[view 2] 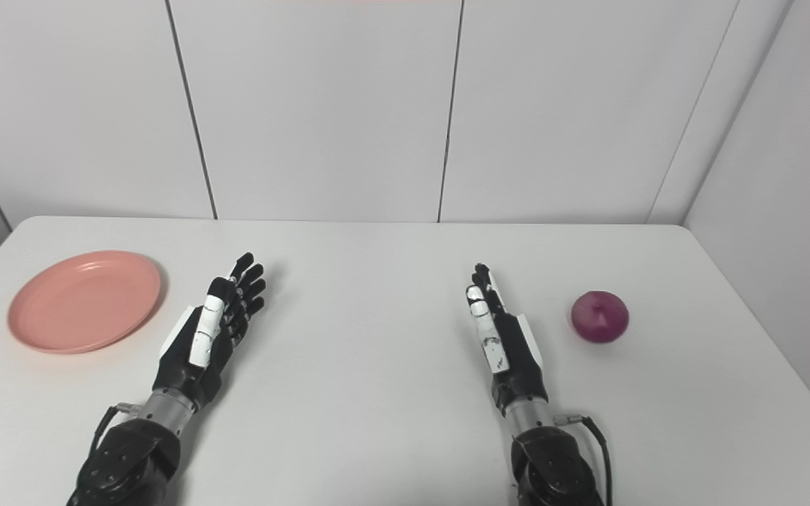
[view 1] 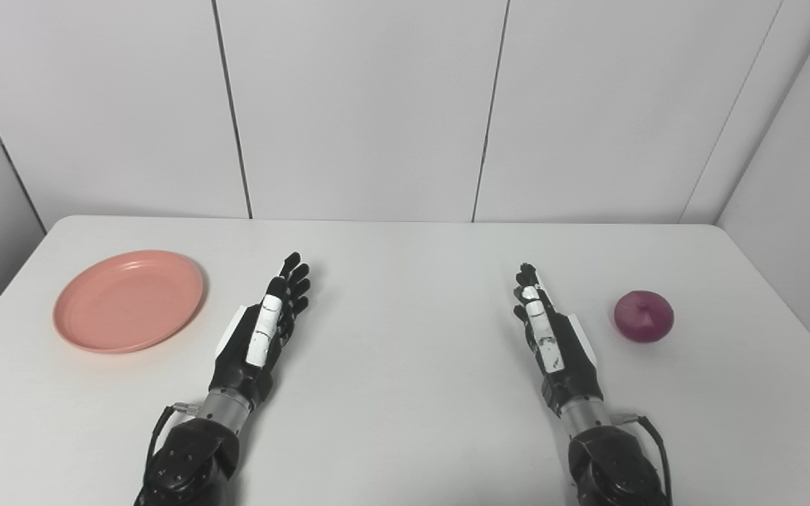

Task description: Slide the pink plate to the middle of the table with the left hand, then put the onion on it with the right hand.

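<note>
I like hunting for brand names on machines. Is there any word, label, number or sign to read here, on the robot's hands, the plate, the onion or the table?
None can be read in either view.
Left hand: white patches only, no lettering visible.
Right hand: white patches with dark specks, too small to tell if they are marks.
Pink plate: plain.
Onion: no sticker visible.
Table: blank.

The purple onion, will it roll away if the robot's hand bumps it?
Probably, yes. The round purple onion sits loose on the smooth white table, with nothing beside it to stop it. Its skin looks shiny, so it may be a bit slippery. The open right hand is beside it, not touching, and would likely need to wrap around it rather than nudge it.
</note>
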Available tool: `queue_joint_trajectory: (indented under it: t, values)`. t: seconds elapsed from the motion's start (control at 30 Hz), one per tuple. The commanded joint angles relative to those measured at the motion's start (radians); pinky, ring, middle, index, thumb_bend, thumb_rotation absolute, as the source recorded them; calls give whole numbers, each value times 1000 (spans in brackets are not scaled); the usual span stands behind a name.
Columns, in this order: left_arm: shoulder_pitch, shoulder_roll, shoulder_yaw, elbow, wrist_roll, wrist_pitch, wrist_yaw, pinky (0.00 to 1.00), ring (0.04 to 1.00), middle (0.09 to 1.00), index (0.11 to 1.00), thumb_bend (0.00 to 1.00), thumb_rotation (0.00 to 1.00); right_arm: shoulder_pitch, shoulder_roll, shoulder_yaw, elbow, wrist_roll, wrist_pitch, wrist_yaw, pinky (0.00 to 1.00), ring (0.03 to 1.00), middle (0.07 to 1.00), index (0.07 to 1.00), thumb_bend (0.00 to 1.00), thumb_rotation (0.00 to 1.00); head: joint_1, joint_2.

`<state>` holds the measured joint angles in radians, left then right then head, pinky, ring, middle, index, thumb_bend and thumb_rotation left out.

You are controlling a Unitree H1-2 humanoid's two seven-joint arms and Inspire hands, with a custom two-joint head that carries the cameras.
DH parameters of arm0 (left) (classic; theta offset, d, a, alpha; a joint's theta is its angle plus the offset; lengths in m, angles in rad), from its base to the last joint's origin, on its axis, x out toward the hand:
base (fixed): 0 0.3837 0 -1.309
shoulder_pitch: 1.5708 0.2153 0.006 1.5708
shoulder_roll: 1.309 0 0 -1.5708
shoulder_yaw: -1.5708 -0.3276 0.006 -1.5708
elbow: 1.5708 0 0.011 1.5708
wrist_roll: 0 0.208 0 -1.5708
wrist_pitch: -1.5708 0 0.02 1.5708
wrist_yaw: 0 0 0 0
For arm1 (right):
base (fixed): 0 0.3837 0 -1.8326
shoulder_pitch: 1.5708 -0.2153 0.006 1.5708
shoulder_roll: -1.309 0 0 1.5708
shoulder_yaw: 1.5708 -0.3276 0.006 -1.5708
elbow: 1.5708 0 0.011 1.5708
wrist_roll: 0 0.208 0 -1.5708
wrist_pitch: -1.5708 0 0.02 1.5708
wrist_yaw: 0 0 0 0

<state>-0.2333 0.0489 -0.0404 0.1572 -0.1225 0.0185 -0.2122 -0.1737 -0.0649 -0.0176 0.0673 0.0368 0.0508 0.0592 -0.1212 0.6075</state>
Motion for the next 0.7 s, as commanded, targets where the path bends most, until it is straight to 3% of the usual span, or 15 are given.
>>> queue_joint_trajectory:
  t: [0.0,0.27,0.67]
  values:
    - [-20,-2,-1,-34,2,-11,5,1000,1000,1000,1000,808,1000,-37,-1,3,-23,6,-34,7,1000,1000,1000,1000,658,1000,0,1]
    - [-22,0,1,-24,2,-4,6,1000,1000,1000,1000,819,1000,-43,3,2,-7,6,-61,5,1000,1000,1000,1000,611,1000,2,-1]
    - [-20,-5,5,-14,-6,-7,6,1000,1000,1000,1000,808,1000,-36,-5,3,-30,12,-29,15,1000,1000,1000,1000,616,1000,2,-6]
